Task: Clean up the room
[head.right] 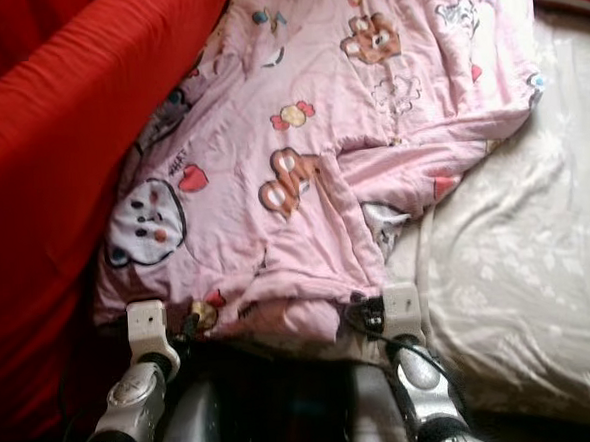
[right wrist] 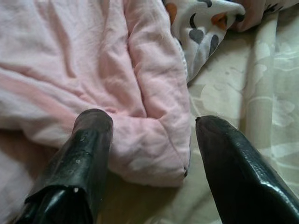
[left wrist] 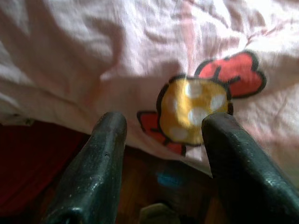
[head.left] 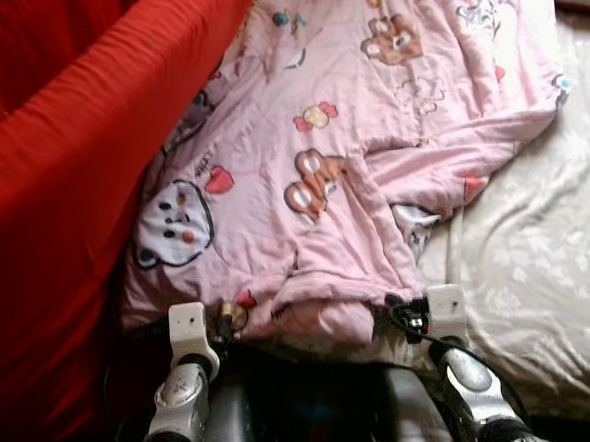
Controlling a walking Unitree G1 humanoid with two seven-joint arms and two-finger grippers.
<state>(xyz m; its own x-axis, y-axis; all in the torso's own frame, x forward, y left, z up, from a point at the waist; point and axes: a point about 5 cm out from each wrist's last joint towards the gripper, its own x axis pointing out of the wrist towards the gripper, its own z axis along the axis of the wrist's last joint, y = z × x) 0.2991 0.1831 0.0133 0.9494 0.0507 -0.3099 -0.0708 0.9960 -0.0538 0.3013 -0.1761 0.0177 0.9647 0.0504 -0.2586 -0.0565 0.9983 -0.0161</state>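
A bed with a pale patterned sheet (head.left: 538, 266) lies ahead, hemmed from 8 to 11 o'clock by a red sofa back or padded side (head.left: 62, 185). Across the sheet, from 6 up to 1 o'clock, sprawls a pink cartoon-print quilt (head.left: 349, 127), rumpled, with one flap folded over itself near the middle. Its near hem sits at 6 o'clock, right at the two wrists. The left gripper (left wrist: 163, 140) has its fingers spread apart, poised at the hem beside a yellow candy print (left wrist: 194, 109), with nothing between the fingers yet. The right gripper (right wrist: 152, 140) is likewise spread wide, its fingers straddling a thick folded corner of the quilt, with bare sheet just beside it. The step in hand looks like taking the near hem in both claws to straighten or fold the quilt. To do it well, each claw probably needs to push forward until fabric sits deep between the fingers, then close on the quilt alone; the right one risks pinching the sheet beneath. Both should lift together so the cloth stays even. No bins, baskets or other containers are visible.
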